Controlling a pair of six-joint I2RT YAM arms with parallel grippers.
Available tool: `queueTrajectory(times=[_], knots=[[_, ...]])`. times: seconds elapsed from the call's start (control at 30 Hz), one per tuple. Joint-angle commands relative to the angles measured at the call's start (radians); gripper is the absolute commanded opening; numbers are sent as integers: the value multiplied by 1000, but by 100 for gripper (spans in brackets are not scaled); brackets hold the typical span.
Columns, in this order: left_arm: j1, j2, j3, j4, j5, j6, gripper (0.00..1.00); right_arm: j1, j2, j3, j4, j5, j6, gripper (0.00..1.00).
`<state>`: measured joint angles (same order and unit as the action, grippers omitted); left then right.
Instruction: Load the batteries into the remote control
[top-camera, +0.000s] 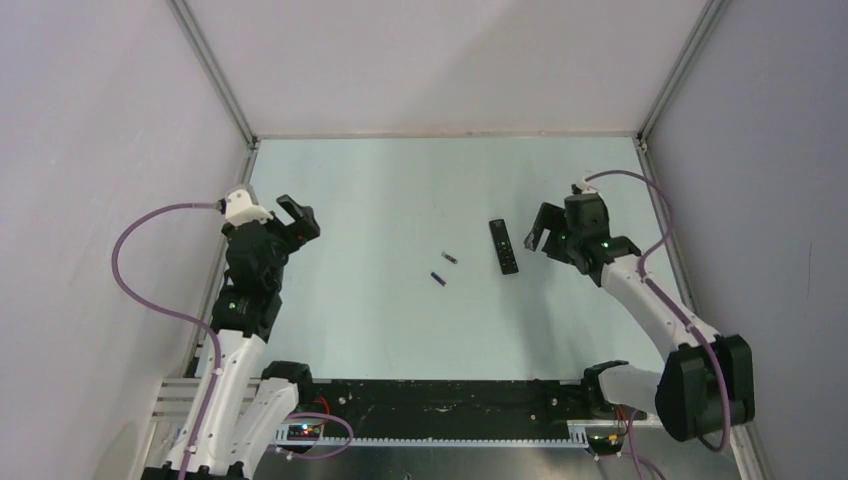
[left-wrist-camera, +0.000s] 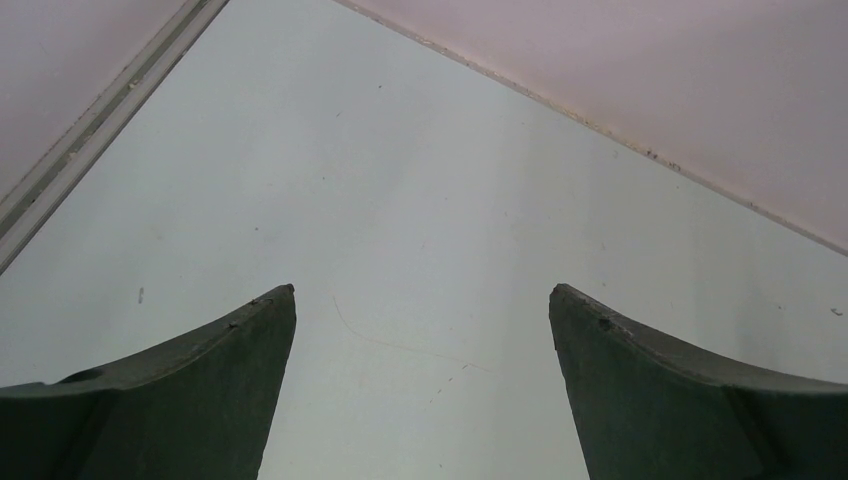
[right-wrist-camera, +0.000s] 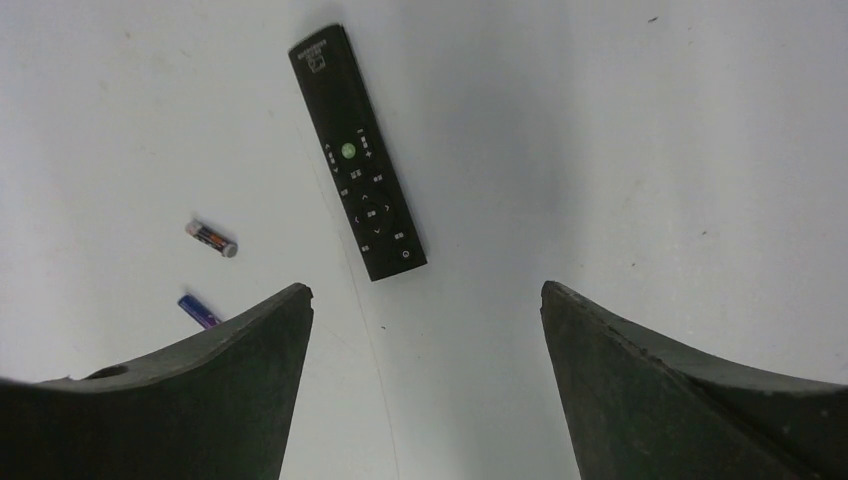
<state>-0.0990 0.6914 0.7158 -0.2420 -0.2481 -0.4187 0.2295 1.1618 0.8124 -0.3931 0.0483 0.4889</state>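
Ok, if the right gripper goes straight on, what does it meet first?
Likely the slim black remote control, lying buttons-up just ahead of the right gripper; depth is unclear, so the pale table might come first.

Nothing legible is showing anywhere. The remote control (right-wrist-camera: 358, 152) is carrying a small pale logo (right-wrist-camera: 318, 57) and a line of print at its far end, both too small to read. Its buttons (right-wrist-camera: 370, 212) are showing tiny pale symbols, equally unreadable. The dark battery (right-wrist-camera: 212, 239) beside the remote control is wearing a coloured band with no decipherable words.
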Motion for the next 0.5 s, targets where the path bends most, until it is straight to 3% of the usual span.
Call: queueTrajectory(times=[0.0, 0.23, 0.47], knots=[[0, -6, -7, 34, 2, -30, 100, 60, 97, 85, -66, 62, -2, 87], [0, 2, -9, 40, -48, -17, 100, 110, 302, 181, -131, 49, -18, 83], [0, 10, -6, 41, 112, 64, 100, 183, 443, 250, -142, 60, -53, 82]])
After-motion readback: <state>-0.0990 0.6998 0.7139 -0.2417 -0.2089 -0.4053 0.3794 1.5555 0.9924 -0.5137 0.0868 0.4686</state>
